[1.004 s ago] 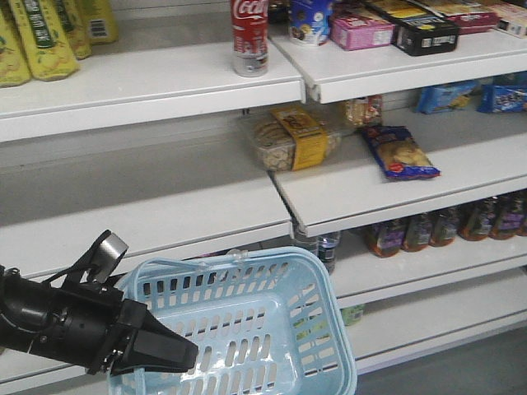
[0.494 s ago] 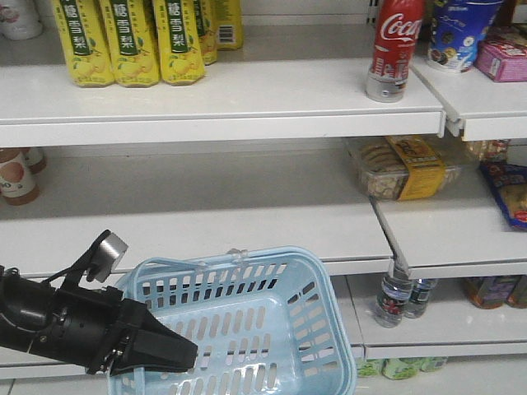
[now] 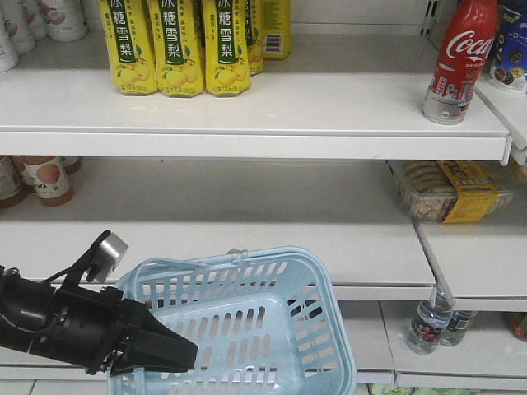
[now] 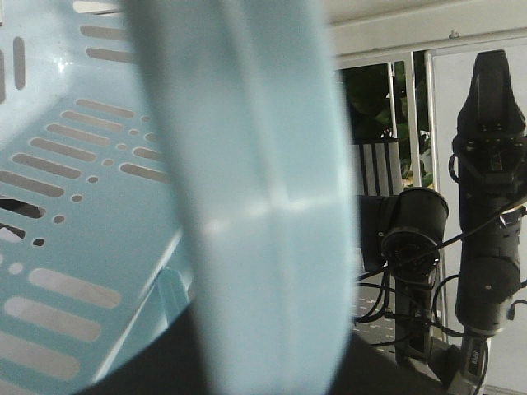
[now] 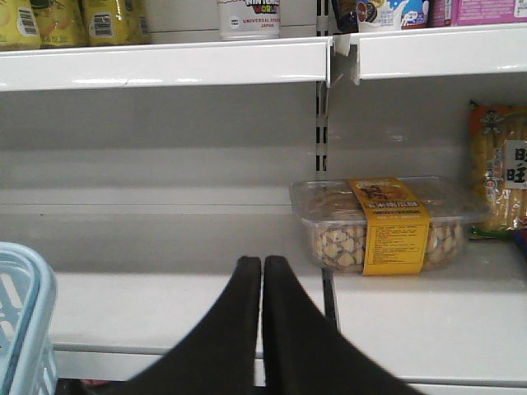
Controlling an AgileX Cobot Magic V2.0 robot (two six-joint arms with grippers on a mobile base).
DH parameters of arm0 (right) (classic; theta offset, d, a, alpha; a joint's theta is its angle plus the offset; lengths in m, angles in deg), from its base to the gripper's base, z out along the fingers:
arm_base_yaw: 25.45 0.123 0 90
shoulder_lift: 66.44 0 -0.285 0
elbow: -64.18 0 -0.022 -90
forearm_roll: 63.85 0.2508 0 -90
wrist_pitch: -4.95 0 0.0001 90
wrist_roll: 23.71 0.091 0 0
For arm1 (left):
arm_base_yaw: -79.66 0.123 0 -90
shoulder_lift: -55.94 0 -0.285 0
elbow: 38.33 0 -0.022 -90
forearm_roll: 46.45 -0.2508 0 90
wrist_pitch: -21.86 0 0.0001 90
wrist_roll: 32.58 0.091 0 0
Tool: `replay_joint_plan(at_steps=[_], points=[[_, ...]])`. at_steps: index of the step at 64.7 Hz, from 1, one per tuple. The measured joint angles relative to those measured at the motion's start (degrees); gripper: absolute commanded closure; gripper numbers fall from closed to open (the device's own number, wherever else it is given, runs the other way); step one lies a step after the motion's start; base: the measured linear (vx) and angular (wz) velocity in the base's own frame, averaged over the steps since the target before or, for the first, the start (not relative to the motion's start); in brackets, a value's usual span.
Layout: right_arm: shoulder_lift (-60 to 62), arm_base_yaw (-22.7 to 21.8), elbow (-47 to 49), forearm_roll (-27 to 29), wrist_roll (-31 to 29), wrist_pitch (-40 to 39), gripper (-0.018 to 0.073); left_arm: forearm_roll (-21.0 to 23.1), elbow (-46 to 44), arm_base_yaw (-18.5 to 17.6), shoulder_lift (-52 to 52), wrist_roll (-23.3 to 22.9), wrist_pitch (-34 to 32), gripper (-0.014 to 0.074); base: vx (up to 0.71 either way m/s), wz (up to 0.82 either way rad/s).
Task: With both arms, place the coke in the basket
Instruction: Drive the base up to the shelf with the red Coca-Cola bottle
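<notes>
1. At the lower left of the front view, the left gripper (image 3: 177, 352) is clamping its tapered jaws on the near left rim of the basket (image 3: 331, 284). The basket is hanging before the lower shelves with its slotted bottom showing bare. That pale blue rim is filling most of the left wrist view.
2. Toward the left end of the top shelf (image 3: 272, 111), yellow bottles (image 3: 177, 45) are standing in a row.
3. At the right end of that shelf, near its front edge, the coke (image 3: 459, 58) is standing upright, well apart from the basket and both grippers.
4. On the middle shelf at the right, a clear cookie tray (image 5: 383, 224) is holding pale biscuits under a yellow band.
5. In the right wrist view, the right gripper (image 5: 262, 284) is pressing its jaws together with nothing between them, just left of the tray.
6. Against half a second ago, the yellow bottles, coke and tray are all sitting farther right in the front view, while the basket and left gripper are keeping their place.
7. The coke is showing white "Coca" script. The yellow bottles are carrying Chinese characters on green labels.
</notes>
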Motion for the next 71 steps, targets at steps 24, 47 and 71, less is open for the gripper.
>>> replay_joint_plan(at_steps=[24, 47, 71], points=[[0.0, 0.0, 0.0, 0.0, 0.0, 0.0, 0.0568, 0.0, 0.0, 0.0, 0.0, 0.0, 0.0, 0.0603, 0.06, 0.04], [0.0, 0.0, 0.0, 0.0, 0.0, 0.0, 0.0568, 0.0, 0.0, 0.0, 0.0, 0.0, 0.0, 0.0603, 0.05, 0.00], [0.0, 0.0, 0.0, 0.0, 0.0, 0.0, 0.0568, 0.0, 0.0, 0.0, 0.0, 0.0, 0.2, 0.0603, 0.03, -0.01]])
